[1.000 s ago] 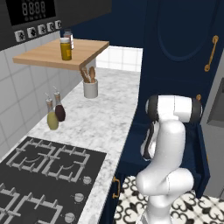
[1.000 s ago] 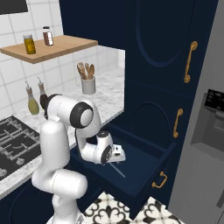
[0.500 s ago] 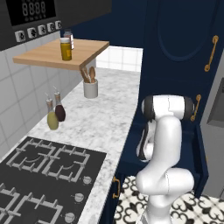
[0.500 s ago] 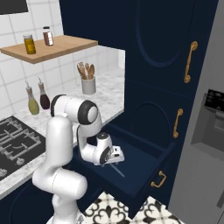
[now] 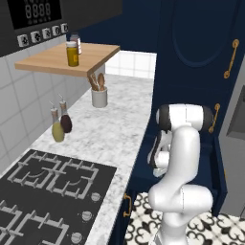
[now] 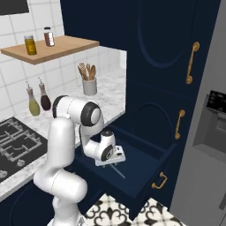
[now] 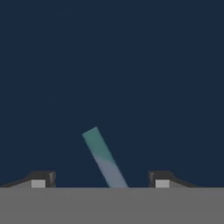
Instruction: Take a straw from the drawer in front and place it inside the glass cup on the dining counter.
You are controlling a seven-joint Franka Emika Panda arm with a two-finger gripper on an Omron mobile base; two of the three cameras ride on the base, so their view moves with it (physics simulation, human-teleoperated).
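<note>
Navy cabinet fronts point(image 6: 163, 48) with brass handles point(image 6: 191, 62) fill the back of this kitchen, and a grey fridge point(image 6: 207, 132) stands at the right edge of the right base view. Beside the cabinets runs a marble worktop point(image 5: 112, 129) carrying a black gas hob point(image 5: 45, 191), a white pot of wooden utensils point(image 5: 99, 93) and two small bottles point(image 5: 61, 124) against the tiled wall. Above them a wooden shelf point(image 5: 67, 60) holds two jars point(image 5: 72, 52).

Below the worktop's end, a deep navy drawer point(image 6: 143, 170) stands pulled out, its brass handle facing the room. White and bent sharply, the robot arm point(image 6: 73, 132) reaches down into that drawer, with the gripper point(image 6: 115, 158) low over the drawer floor.

On the floor of the drawer lies the straw point(image 7: 104, 156), a thin pale stick seen in the right base view just at the gripper's tip point(image 6: 118, 170). From the hand view it shows as a short teal-to-blue bar, slanting up and to the left, and it rises from between the two fingertips point(image 7: 41, 179), nearer the middle of the gap than either side. Both fingers are spread well apart, with clear drawer floor between each of them and the straw; neither one touches it.
</note>
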